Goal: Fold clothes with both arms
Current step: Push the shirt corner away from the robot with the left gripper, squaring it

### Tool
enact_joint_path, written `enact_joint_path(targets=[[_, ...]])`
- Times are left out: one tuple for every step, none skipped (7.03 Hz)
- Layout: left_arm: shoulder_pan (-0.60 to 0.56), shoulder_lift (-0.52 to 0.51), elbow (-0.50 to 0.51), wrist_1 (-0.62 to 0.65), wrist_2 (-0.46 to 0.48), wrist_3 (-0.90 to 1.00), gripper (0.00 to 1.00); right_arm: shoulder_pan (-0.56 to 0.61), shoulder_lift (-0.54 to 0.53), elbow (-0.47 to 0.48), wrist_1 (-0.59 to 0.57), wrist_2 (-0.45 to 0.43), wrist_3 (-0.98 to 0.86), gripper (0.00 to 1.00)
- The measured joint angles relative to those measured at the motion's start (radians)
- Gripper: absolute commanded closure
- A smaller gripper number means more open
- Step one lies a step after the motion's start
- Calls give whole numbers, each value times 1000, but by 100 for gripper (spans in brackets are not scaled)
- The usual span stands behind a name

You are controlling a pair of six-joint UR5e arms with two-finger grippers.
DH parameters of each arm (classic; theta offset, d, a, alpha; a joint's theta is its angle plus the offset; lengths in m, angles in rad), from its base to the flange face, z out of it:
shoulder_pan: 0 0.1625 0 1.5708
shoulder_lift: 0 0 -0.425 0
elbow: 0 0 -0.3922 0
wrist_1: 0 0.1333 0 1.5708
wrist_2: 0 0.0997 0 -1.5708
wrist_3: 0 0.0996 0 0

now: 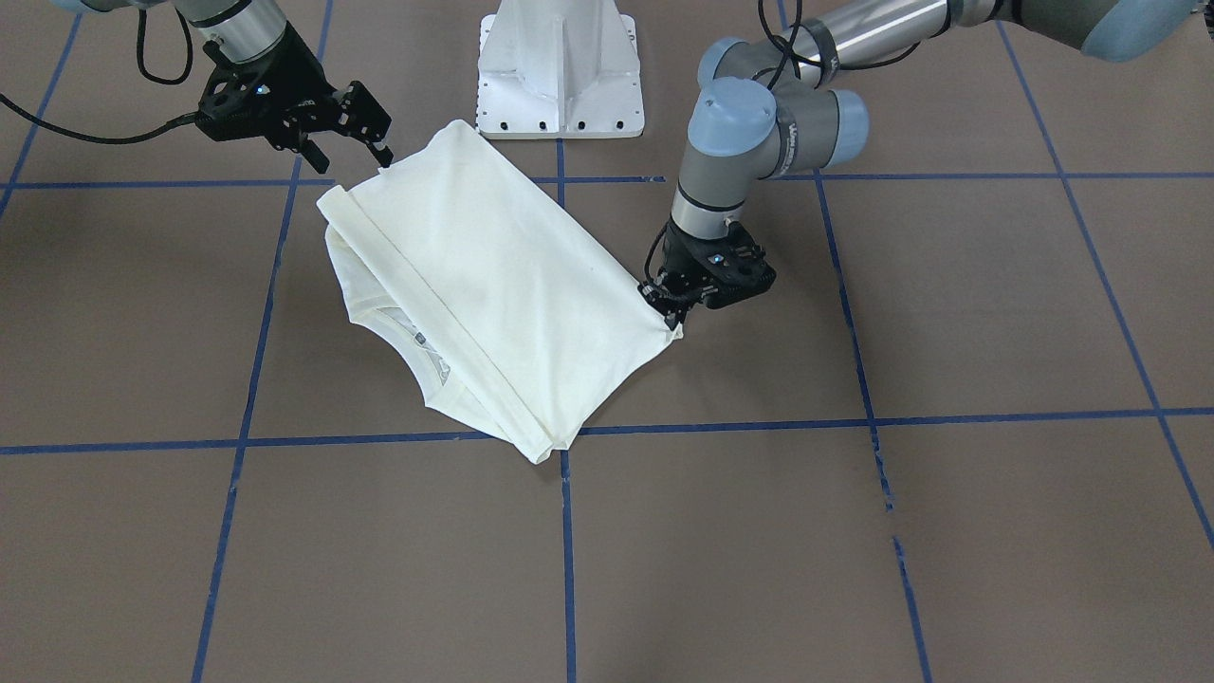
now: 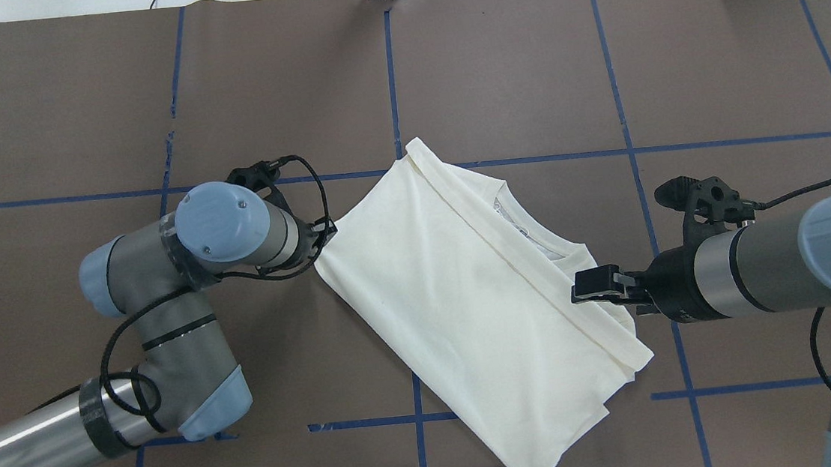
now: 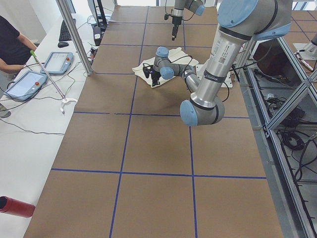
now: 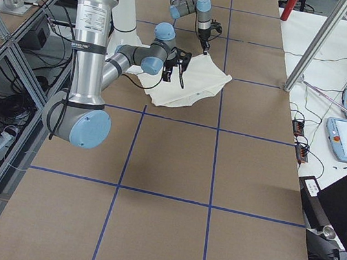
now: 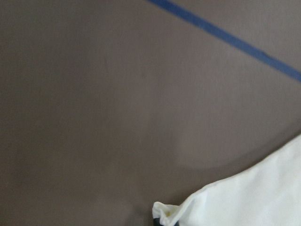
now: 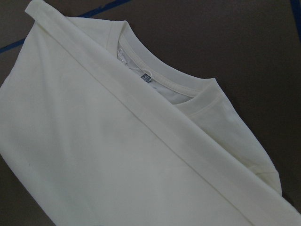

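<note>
The cream-white T-shirt (image 1: 493, 285) lies folded in a slanted oblong on the brown table, plain side up. Its collar (image 2: 528, 235) with a small label peeks out along one long edge, and the cat print is hidden. My left gripper (image 1: 675, 318) is low at one corner of the shirt and shut on the gathered fabric, which bunches at the bottom of the left wrist view (image 5: 164, 214). In the overhead view the wrist hides its fingers. My right gripper (image 1: 346, 152) is open and empty, raised just over the opposite corner (image 2: 601, 292). The right wrist view looks down on the shirt (image 6: 94, 141).
The white pedestal base (image 1: 560, 66) stands just behind the shirt. Blue tape lines (image 1: 566, 531) divide the table into squares. In the exterior left view a person (image 3: 10, 44) and tablets (image 3: 57, 62) are at a side bench, and a red cylinder (image 3: 15, 206) lies at that view's lower left.
</note>
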Motion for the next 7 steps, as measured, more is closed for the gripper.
enact_joint_path(targets=[[-53, -55, 86, -22, 0, 46, 100, 0, -1, -1, 0, -3, 0, 0], [-99, -110, 160, -41, 0, 93, 100, 0, -1, -2, 0, -10, 0, 0], [-133, -169, 241, -74, 0, 135, 100, -1, 0, -3, 0, -15, 0, 0], [-152, -223, 335, -135, 0, 162, 100, -2, -1, -4, -1, -19, 0, 0], [-159, -267, 431, -213, 0, 176, 100, -2, -1, -5, -1, -21, 0, 0], [-162, -296, 498, -269, 1, 184, 100, -2, -1, -6, -1, -22, 0, 0], [-162, -309, 526, -297, 1, 191, 100, -2, -1, -6, -2, -23, 0, 0]])
